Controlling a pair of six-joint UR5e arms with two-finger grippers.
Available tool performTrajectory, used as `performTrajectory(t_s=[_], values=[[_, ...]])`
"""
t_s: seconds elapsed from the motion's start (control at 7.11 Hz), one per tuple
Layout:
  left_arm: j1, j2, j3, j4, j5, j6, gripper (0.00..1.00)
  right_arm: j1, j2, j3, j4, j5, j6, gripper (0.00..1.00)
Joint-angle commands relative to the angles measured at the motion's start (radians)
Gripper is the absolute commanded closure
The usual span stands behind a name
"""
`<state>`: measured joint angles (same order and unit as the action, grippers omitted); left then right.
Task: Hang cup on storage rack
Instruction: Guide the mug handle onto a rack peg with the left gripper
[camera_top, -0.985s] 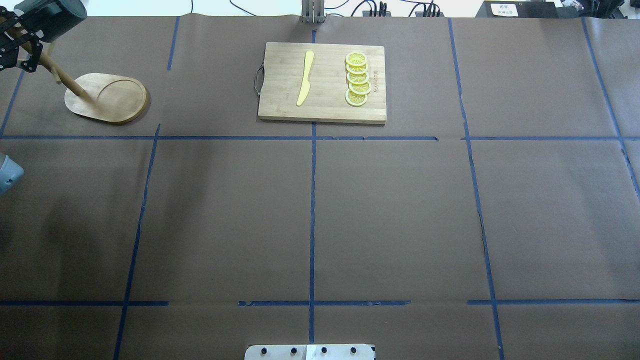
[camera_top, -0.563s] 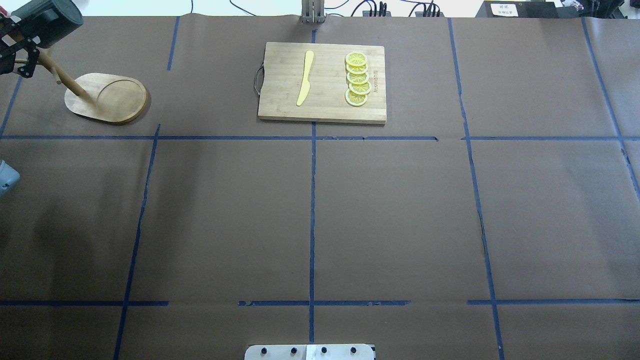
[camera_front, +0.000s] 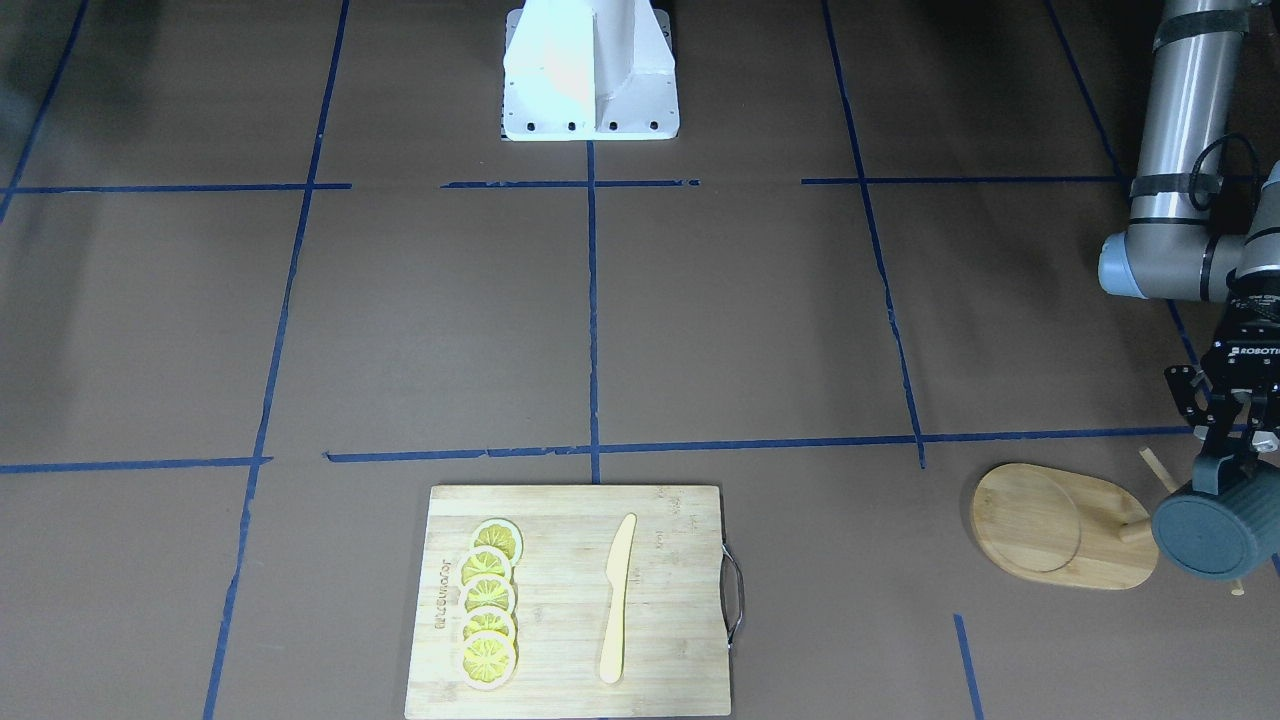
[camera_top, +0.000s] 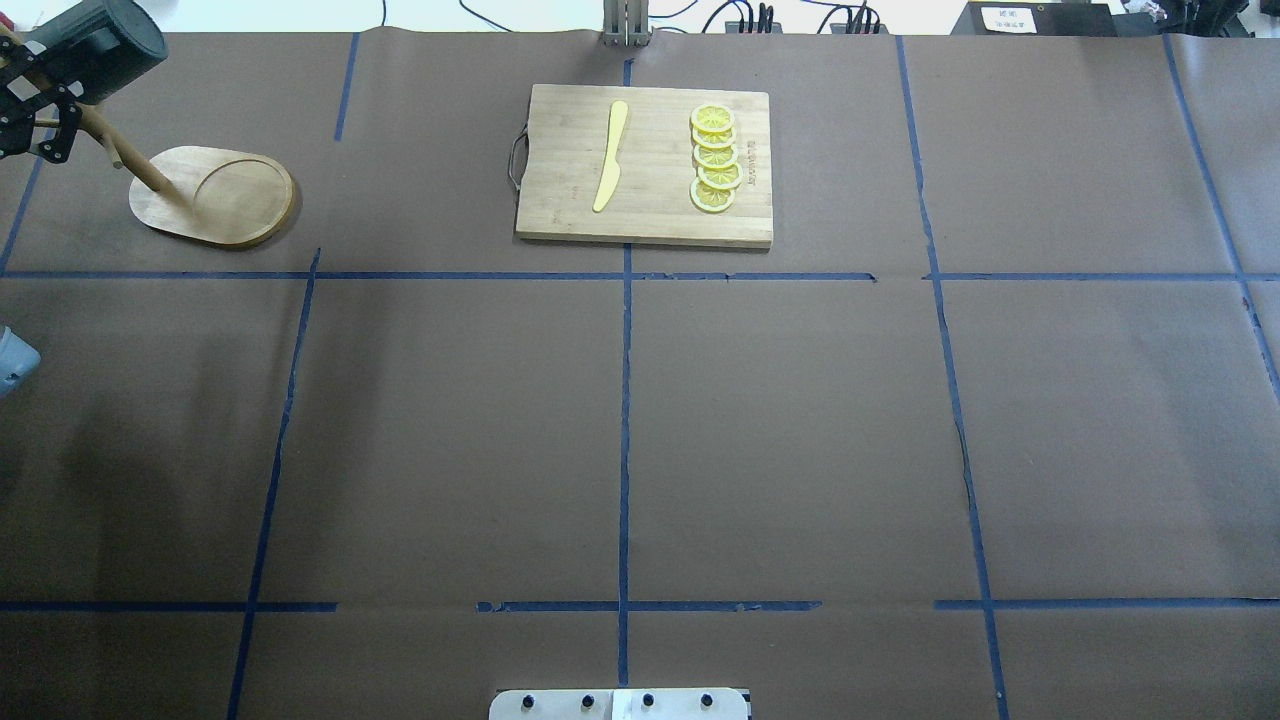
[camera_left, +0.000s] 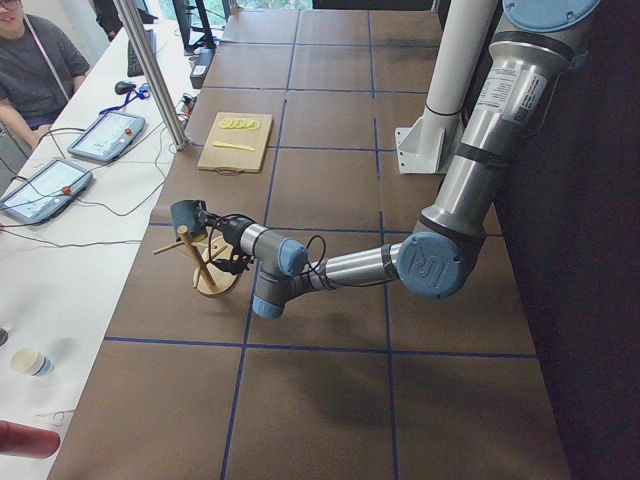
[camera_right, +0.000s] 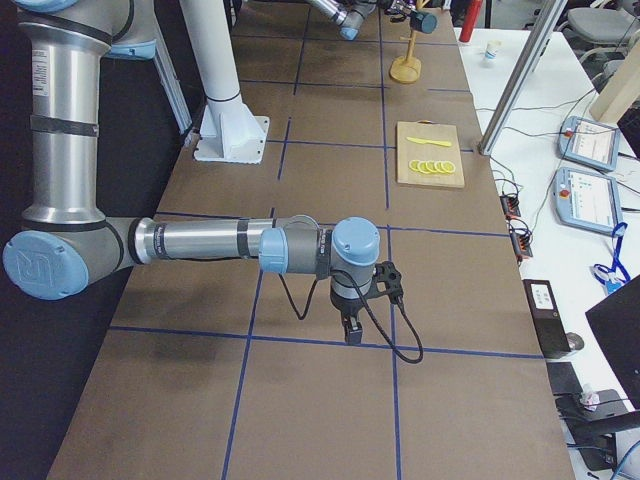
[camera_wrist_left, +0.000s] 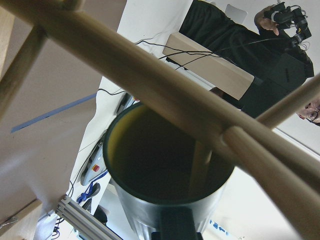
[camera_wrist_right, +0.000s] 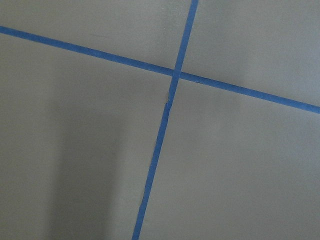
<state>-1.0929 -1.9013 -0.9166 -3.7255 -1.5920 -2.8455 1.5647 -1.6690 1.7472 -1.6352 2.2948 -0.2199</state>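
The cup (camera_front: 1208, 530), dark teal-grey and ribbed, lies tilted on its side in the air at the top of the storage rack (camera_front: 1060, 525). My left gripper (camera_front: 1235, 462) is shut on its handle. From above, the cup (camera_top: 100, 50) is at the post's top end, past the oval base (camera_top: 215, 195). The left wrist view looks into the cup's yellow inside (camera_wrist_left: 165, 170), with the rack's post and pegs (camera_wrist_left: 150, 85) crossing close in front. The cup's handle is partly hidden. My right gripper (camera_right: 351, 330) points down low over the table, far from the rack; it is open.
A bamboo cutting board (camera_top: 560, 165) with a yellow knife (camera_top: 610, 155) and lemon slices (camera_top: 715, 160) lies at the table's far middle. A person (camera_left: 35, 70) sits at a side bench with tablets beyond the rack. The robot's base (camera_front: 590, 70) stands at the near edge.
The cup and my left gripper have shifted slightly at the rack's top, the cup tilting a little. The left arm's elbow has slid toward the view's left edge.
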Motion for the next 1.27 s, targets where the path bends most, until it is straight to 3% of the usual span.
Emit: performTrajectory(t_s=[0.0, 0.14, 0.42, 0.56, 0.84, 1.13], values=[[0.001, -0.001, 0.002, -0.001, 0.001, 0.009, 0.33, 0.000, 0.000, 0.000, 0.000, 0.000, -0.001, 0.00], [0.001, 0.001, 0.001, -0.001, -0.002, 0.015, 0.18, 0.000, 0.000, 0.000, 0.000, 0.000, 0.001, 0.00], [0.001, 0.005, -0.007, -0.031, -0.003, 0.015, 0.09, 0.000, 0.000, -0.002, 0.000, 0.000, 0.001, 0.00], [0.001, 0.033, -0.013, -0.065, -0.003, 0.015, 0.00, 0.000, 0.002, -0.008, 0.000, 0.000, 0.001, 0.00], [-0.005, 0.082, -0.019, -0.189, -0.002, 0.014, 0.00, 0.000, 0.002, -0.009, 0.000, 0.002, -0.001, 0.00], [-0.004, 0.228, -0.178, -0.229, -0.002, 0.015, 0.00, 0.000, 0.002, -0.009, 0.000, 0.002, 0.001, 0.00]])
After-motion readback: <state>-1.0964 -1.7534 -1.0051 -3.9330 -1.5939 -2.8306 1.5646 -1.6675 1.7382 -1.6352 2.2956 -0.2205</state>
